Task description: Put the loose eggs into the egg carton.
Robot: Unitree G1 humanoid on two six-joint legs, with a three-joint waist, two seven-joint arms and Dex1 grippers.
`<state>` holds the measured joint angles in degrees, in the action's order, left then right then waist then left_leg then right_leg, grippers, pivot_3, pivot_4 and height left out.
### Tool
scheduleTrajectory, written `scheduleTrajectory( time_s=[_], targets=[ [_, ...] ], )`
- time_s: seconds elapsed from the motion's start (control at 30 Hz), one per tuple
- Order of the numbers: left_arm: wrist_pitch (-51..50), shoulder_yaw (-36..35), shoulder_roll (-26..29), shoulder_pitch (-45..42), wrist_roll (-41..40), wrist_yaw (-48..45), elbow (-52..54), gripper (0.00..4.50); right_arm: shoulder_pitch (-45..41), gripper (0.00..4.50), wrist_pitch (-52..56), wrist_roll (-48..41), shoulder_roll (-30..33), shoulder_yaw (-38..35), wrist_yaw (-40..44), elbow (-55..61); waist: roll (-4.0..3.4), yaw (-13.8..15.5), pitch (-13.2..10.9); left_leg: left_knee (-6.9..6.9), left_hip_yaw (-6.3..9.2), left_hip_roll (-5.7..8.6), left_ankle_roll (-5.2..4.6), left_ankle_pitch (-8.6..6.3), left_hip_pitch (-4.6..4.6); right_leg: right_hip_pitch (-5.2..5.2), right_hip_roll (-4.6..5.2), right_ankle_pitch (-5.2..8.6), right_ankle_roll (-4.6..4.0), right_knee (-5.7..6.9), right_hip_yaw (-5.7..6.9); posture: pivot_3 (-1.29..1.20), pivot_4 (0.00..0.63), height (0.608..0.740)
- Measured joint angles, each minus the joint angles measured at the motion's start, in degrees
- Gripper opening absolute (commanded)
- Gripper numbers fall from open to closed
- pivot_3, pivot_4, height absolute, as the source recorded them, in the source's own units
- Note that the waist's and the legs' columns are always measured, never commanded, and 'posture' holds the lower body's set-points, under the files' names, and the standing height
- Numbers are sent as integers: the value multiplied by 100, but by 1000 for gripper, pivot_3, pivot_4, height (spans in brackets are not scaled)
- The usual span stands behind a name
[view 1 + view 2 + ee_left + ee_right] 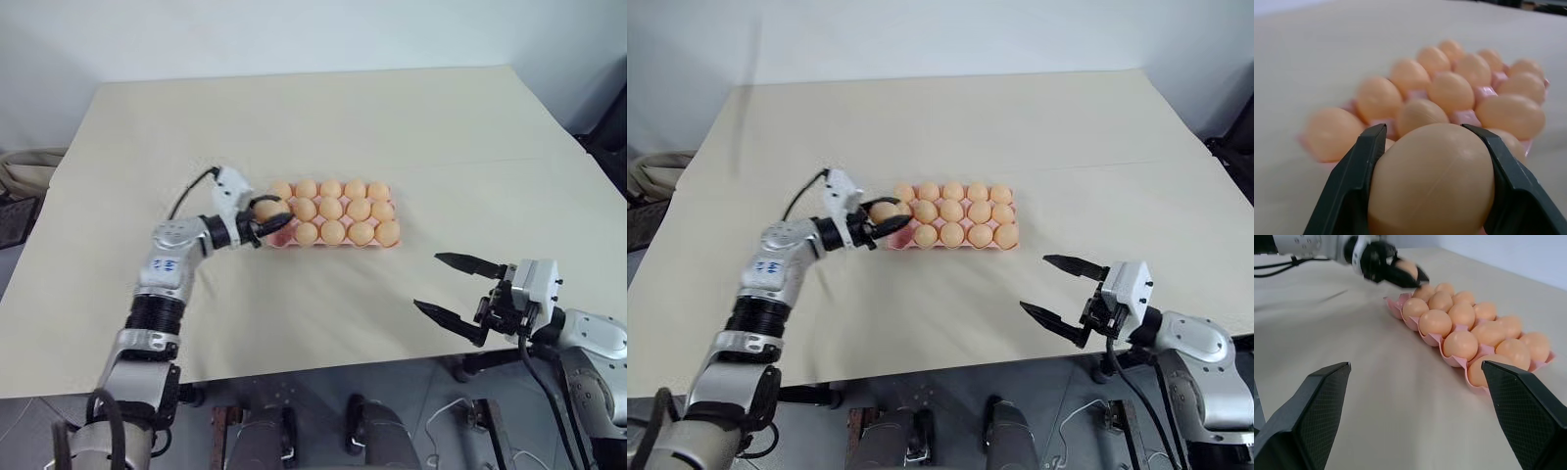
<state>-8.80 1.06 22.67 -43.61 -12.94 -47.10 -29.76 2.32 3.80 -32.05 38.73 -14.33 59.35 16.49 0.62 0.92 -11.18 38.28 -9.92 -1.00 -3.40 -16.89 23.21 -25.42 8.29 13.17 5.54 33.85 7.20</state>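
**Left tool holds an egg at the carton's end; right tool stands wide apart**

Head views: nearest the camera, the right tool [449, 284] hangs over the near edge of the table [323, 117], its two black fingers spread wide with nothing between them. Farther in, the left tool [272, 217] is closed on one loose egg [266, 209] and sits at the left end of the egg carton [338, 244]. The pink carton lies flat near the middle of the table, its long side across the view. Tan eggs fill nearly all of its cups; a bare pink cup shows at the near left corner, just beside the held egg.

Left wrist view: the held egg [1432, 181] sits close up, clamped between the two dark fingers [1349, 188] on either side. Beyond it the carton's [1464, 117] rows of eggs run away, pink ridges showing between them.

Right wrist view: the right tool's two fingers [1310, 416] stand far apart and empty. Past them lies the egg carton [1425, 338], and at its far end the left tool [1400, 274] grips its egg [1408, 267] just above the cups.
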Motion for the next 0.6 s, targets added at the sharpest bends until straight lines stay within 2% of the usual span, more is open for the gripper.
scheduleTrajectory(
  time_s=[0.23, 0.47, 0.6],
  targets=[
    [139, 6, 45, -31, 71, -197, -192, 2107, 334, 4500, 1, -1, -9, -83, -226, 294, 1, -7, 0, 13, 2, 1, -1, -1, -2, 1, 18, -1, 0, 4, -2, 0, 150, 740],
    [229, -22, 215, 130, 61, -398, -34, 4295, 202, 4500, 0, 0, -22, -81, -273, 325, 1, -9, 1, 14, 3, 0, -2, -1, -2, 1, 25, -3, -1, 4, -4, 0, 150, 740],
    [338, -336, 675, 454, -132, -683, 280, 4295, 28, 4500, -11, -1, -19, -83, -217, 148, 1, -98, 1, 8, 3, -6, 1, -1, -2, 0, 24, -3, -1, 4, -5, 0, 150, 740]
  ],
)
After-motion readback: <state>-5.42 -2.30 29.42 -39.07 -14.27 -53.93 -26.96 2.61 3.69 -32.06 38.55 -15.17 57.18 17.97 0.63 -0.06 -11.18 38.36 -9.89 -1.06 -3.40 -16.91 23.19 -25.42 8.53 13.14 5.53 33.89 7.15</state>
